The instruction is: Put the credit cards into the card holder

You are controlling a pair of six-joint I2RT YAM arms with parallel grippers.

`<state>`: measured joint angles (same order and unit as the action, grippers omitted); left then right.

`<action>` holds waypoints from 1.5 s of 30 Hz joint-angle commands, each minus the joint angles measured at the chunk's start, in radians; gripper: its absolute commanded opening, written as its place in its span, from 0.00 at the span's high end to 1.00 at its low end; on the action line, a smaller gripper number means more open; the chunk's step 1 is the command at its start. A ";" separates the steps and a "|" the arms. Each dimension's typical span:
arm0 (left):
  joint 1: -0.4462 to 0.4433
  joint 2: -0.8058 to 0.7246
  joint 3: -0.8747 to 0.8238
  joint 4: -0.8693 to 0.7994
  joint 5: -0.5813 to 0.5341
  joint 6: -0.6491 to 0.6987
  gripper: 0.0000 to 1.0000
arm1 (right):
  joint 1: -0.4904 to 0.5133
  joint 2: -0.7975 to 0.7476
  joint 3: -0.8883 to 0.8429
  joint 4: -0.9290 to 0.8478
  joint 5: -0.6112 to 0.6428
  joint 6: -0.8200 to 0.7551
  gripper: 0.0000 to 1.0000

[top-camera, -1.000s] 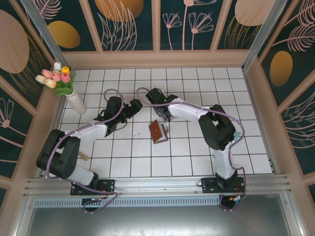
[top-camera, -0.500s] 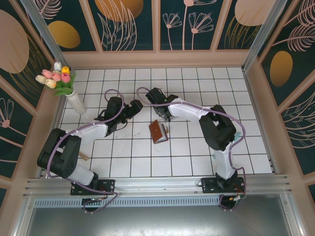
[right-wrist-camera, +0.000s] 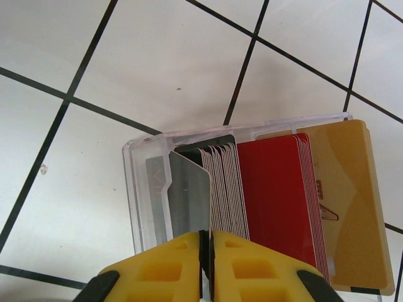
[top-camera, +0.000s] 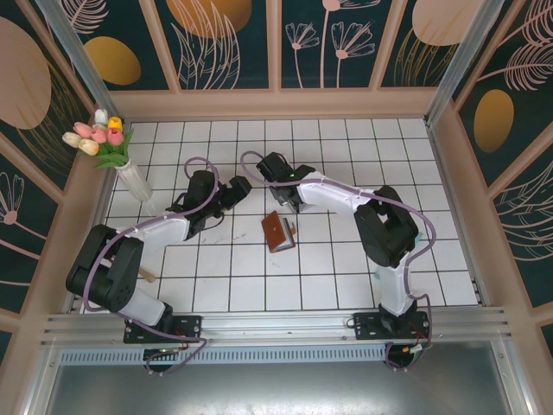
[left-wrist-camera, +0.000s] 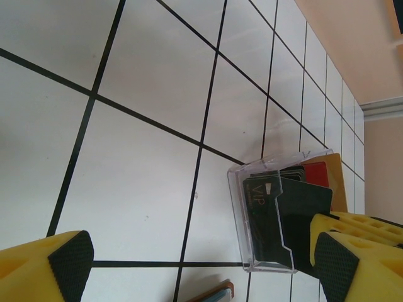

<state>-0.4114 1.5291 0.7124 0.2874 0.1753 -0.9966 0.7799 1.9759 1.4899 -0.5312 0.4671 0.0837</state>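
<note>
Right gripper [right-wrist-camera: 206,236] clenched on a grey card [right-wrist-camera: 189,192] standing at the left end of a clear tray [right-wrist-camera: 135,189], with red cards [right-wrist-camera: 271,195] and a tan card [right-wrist-camera: 343,201] ranked to its right; wallet [top-camera: 277,232] flat just behind this gripper, toward the bases; left gripper [left-wrist-camera: 201,270] released, tray ahead to its right.

tabletop [top-camera: 233,285]: white tiles, black grid lines | vase [top-camera: 134,183]: pale, slim, far-left corner, holding tulips [top-camera: 99,137] in pink, yellow and white | tray [right-wrist-camera: 135,195]: clear plastic, open-topped, lying flat on tiles | walls [top-camera: 233,43]: dark teal panels, tan floral motifs | rail [top-camera: 276,333]: metal, along near edge
</note>
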 commanded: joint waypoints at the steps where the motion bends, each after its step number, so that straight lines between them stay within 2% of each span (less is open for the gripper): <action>1: 0.005 0.016 0.013 0.011 0.012 0.015 0.07 | 0.000 -0.045 0.031 -0.058 -0.019 0.007 0.90; 12: 0.005 -0.021 0.013 -0.014 0.058 0.065 0.07 | -0.002 -0.169 0.057 -0.094 -0.135 0.079 0.93; 16: 0.005 -0.033 0.004 -0.023 0.067 0.066 0.07 | -0.009 -0.162 0.043 -0.086 -0.105 0.089 0.93; 20: 0.004 -0.037 0.000 -0.033 0.078 0.066 0.08 | -0.011 -0.121 0.098 -0.141 -0.062 0.140 0.96; 22: 0.004 -0.052 -0.004 -0.037 0.077 0.065 0.09 | -0.010 -0.121 0.116 -0.165 -0.037 0.208 1.00; 31: -0.023 -0.130 -0.016 -0.161 0.029 0.110 0.14 | 0.041 -0.179 0.055 -0.160 0.002 0.461 1.00; 38: -0.065 -0.149 -0.052 -0.181 -0.005 0.086 0.14 | 0.083 -0.164 0.082 -0.272 0.143 0.683 1.00; 45: -0.083 -0.149 -0.058 -0.185 0.004 0.084 0.14 | 0.101 -0.197 0.055 -0.249 0.135 0.709 1.00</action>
<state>-0.4850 1.3983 0.6617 0.1200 0.1932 -0.9176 0.8719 1.8339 1.5490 -0.7643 0.5758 0.7471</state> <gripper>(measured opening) 0.862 0.053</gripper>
